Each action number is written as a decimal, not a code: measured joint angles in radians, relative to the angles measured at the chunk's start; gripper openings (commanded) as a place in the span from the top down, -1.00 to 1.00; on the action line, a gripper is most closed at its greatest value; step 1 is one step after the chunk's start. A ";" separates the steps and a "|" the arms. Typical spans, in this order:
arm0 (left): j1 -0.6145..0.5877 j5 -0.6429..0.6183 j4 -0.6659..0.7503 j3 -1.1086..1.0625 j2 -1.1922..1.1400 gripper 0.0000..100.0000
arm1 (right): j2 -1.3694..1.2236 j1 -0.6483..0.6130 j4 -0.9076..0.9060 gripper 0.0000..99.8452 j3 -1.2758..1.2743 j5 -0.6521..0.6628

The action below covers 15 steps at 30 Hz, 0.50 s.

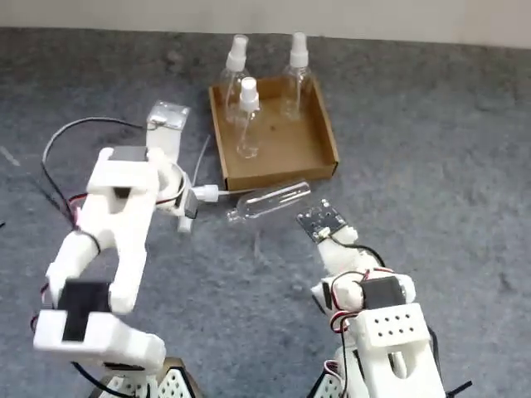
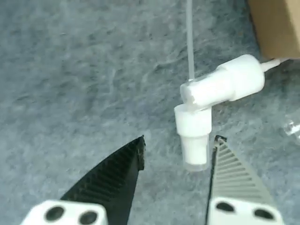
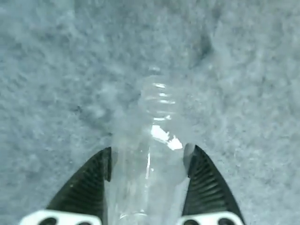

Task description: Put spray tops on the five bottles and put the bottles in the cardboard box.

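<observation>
Overhead, my left hand [image 1: 189, 207] sits just beside the near left corner of the cardboard box [image 1: 282, 176], with a loose spray top [image 1: 207, 193] at its tip. An uncapped bottle [image 1: 270, 201] lies on its side on the grey desk [image 1: 431, 166] just in front of the box. Its neck points toward my left hand and its base toward my right hand [image 1: 320, 219]. Three capped bottles [image 1: 247, 116] stand at the box: one in the middle, two at its far edge.

Left wrist: my left hand [image 2: 179, 139] has its fingers apart. The spray top [image 2: 211, 93] has its nozzle end between them, up against the grey finger [image 2: 232, 178] and clear of the black finger [image 2: 112, 178]. Its thin tube runs away from me. A corner of the box [image 2: 276, 28] lies just beyond.

Right wrist: my right hand [image 3: 150, 149] is clamped on the bottle [image 3: 150, 178], one finger pressed to each side. The open threaded neck points away from me over the desk.
</observation>
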State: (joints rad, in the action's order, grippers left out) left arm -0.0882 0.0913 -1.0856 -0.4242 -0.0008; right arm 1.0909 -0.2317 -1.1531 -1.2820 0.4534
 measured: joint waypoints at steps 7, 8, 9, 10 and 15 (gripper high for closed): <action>-0.003 0.000 0.086 0.043 -0.196 0.64 | 0.005 -0.003 0.000 0.99 -0.008 -0.006; -0.014 0.002 0.087 0.046 -0.210 0.64 | 0.005 -0.008 0.000 0.99 -0.009 -0.006; -0.029 0.000 0.087 0.051 -0.213 0.64 | 0.005 -0.008 0.000 0.99 -0.009 -0.006; -0.048 0.011 0.091 0.052 -0.213 0.64 | 0.005 -0.008 0.000 0.99 -0.009 -0.006; -0.150 0.115 0.091 0.054 -0.215 0.64 | 0.005 -0.008 0.000 0.99 -0.009 -0.006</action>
State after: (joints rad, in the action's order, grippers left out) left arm -0.2386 0.2064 -0.9950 -0.3705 -0.2156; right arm 1.0955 -0.2394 -1.1531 -1.2912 0.4473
